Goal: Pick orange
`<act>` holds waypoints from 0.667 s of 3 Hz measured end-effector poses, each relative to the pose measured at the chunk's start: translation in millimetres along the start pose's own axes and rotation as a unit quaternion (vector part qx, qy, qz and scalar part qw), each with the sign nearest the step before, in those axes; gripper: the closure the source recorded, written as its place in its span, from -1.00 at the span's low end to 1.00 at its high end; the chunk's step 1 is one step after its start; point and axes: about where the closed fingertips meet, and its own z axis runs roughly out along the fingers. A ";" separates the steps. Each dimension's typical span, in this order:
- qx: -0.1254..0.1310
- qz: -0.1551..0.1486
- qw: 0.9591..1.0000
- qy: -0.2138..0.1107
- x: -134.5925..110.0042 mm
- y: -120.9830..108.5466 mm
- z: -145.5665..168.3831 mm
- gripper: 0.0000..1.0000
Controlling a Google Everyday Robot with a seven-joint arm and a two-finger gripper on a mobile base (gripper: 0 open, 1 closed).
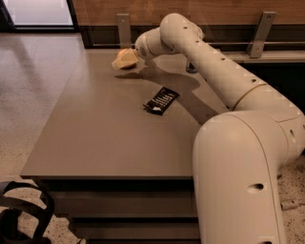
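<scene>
In your one camera view, a broad grey-brown flat-topped table [95, 138] stands on a pale speckled floor [33, 90], with a wood-panelled wall [224, 9] behind it and two grey metal brackets [125, 28] rising along the table's far edge.

The cream-coloured robot arm [214, 76] comes in from the lower right and reaches across the table to its far left part. There the hand [120, 61] sits low over the tabletop, right at the small round orange fruit [128, 55]. The orange shows as an orange patch at the hand, close to the table's far edge. You cannot tell from here whether the hand is closed on it or merely set against it.

Nearer the middle of the table lies a flat black rectangular packet [161, 100], well apart from the orange. Behind the arm, by the far edge, a sliver of a blue-silver can [191, 68] peeks out. A black strapped bag [21, 217] sits on the floor at the lower left.
</scene>
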 end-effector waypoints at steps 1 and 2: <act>-0.022 0.021 1.000 -0.006 7.1 13.4 10.5 -1.00; -0.041 0.038 0.998 -0.016 10.9 26.3 19.9 -1.00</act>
